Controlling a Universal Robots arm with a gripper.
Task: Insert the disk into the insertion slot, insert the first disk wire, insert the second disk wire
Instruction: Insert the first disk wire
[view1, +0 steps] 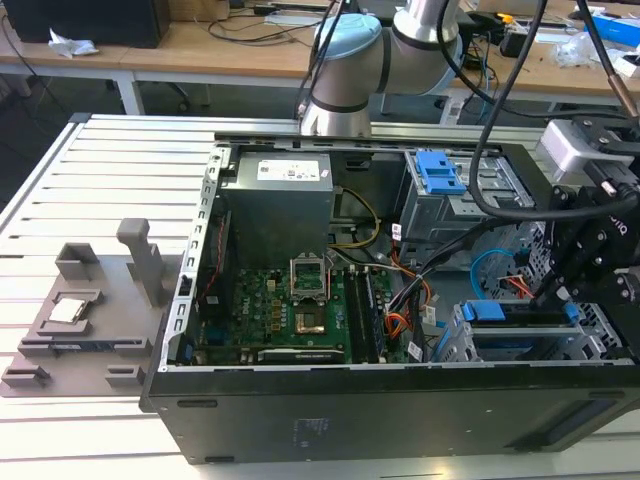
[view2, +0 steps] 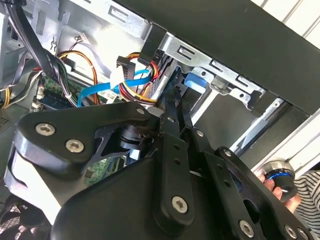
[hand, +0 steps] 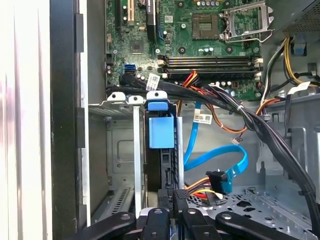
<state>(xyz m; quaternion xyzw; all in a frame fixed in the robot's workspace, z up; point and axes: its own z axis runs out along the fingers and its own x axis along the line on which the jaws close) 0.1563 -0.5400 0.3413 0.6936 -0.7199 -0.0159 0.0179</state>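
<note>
Two wires, a blue cable (hand: 220, 161) and a black plug (hand: 216, 179), lie loose near the slot (hand: 137, 150), so seating the disk (hand: 161, 132) seems the step in hand. The gripper (hand: 173, 200), fingers (view2: 169, 117) closed together, meets the disk's near end. Finishing likely calls for a straight, gentle push.

1. Disk (hand: 161, 131): bright blue caddy.
2. Insertion slot (hand: 124, 145): dull grey sheet metal, dotted with perforations.
3. Gripper (view2: 176, 100): matt black, silver screw heads.
4. Motherboard (hand: 200, 35): green.
5. Flat cable (hand: 220, 162): light blue. Wire bundle (hand: 200, 182): red, orange, yellow, black.
6. Computer case (view1: 350, 410): black. Worktop (view1: 110, 170): pale grey, ribbed in parallel lines.
7. Sleeve (view2: 309, 197): black-and-white stripes.
</note>
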